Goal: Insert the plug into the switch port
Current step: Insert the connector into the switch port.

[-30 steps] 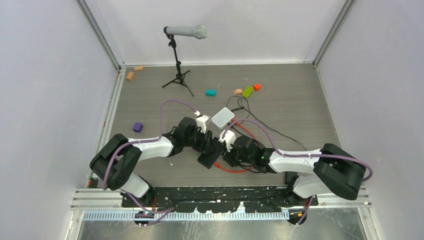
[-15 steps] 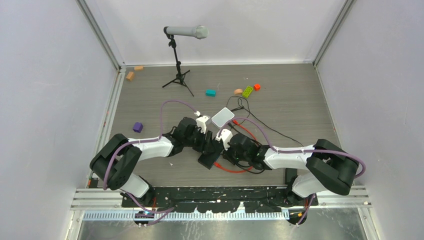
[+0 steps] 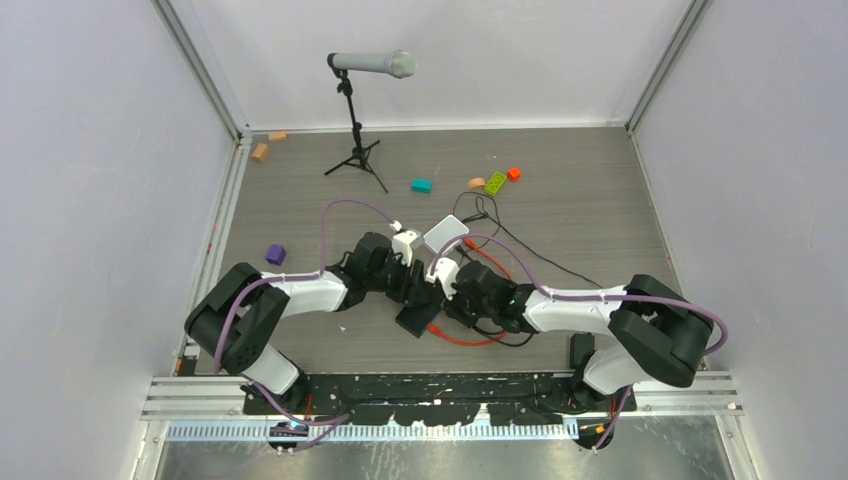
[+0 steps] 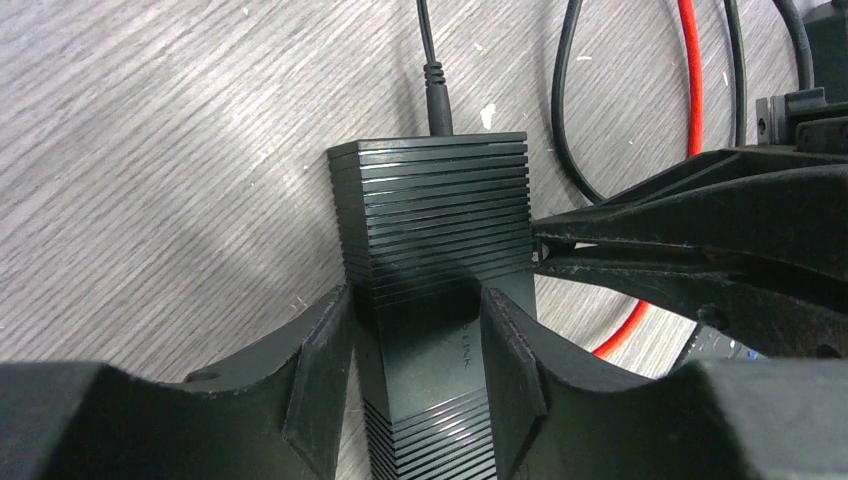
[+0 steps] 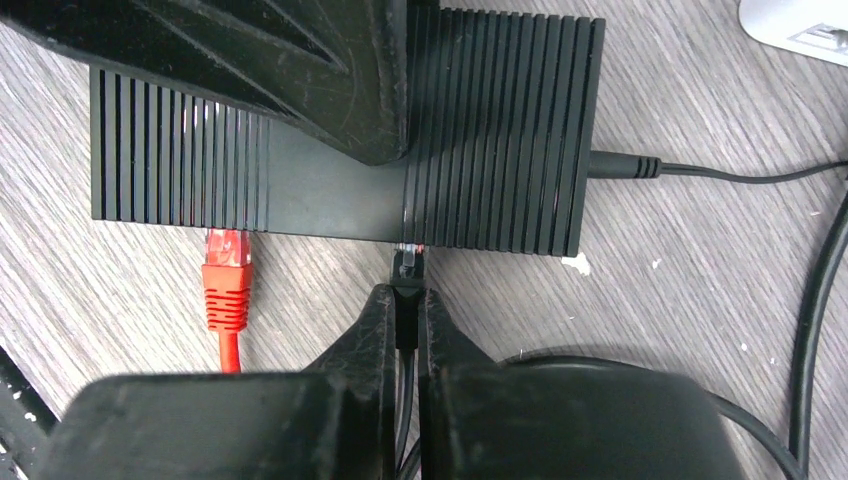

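The left gripper (image 4: 415, 300) has its fingers clamped either side of the black box (image 4: 430, 200). A red plug (image 5: 226, 265) sits in the box's edge. Just right of it, the right gripper (image 5: 405, 295) pinches a small dark plug (image 5: 405, 268), its tip touching the box's port (image 5: 408, 243).

The top view is bright and sharp, evenly lit from above, with only faint soft shadows on the table (image 3: 600, 210); the walls splay outward toward the frame edges. The left wrist view has a pale glare patch at centre left and glints on the black box (image 4: 430, 215) ribs at the bottom. The near bottom of each wrist view is dark and slightly soft.
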Robot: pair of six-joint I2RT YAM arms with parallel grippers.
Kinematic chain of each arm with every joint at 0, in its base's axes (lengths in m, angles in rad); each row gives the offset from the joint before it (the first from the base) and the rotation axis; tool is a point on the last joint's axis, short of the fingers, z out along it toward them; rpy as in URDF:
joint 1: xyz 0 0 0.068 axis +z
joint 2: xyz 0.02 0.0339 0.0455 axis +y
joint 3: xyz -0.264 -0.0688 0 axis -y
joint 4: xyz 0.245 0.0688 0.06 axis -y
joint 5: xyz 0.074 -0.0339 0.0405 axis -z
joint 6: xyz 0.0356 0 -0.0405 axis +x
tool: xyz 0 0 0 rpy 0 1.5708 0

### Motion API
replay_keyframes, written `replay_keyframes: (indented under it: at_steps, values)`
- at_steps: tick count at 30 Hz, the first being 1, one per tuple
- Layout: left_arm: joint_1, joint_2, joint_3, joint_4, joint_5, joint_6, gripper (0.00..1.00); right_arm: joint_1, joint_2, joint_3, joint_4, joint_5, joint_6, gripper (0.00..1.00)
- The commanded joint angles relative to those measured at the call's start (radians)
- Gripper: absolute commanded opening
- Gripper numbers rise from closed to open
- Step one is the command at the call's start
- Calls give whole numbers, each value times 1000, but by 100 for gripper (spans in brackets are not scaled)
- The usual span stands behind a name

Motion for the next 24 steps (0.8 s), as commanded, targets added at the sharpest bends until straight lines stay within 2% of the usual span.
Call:
replay_keyframes:
  at_steps: [1, 10, 17, 24]
  values:
    - [-104, 51, -39, -1, 181, -9, 47, 1, 70, 174, 258, -79, -24, 0]
    - [-121, 24, -74, 22, 189, -23, 46, 4, 146, 276, 400, -13, 1, 0]
    - [-119, 7, -99, 35, 179, -26, 46, 8, 119, 139, 509, 111, -4, 1]
    - [-89, -25, -100, 50, 61, -62, 52, 9, 89, -12, 491, 54, -6, 0]
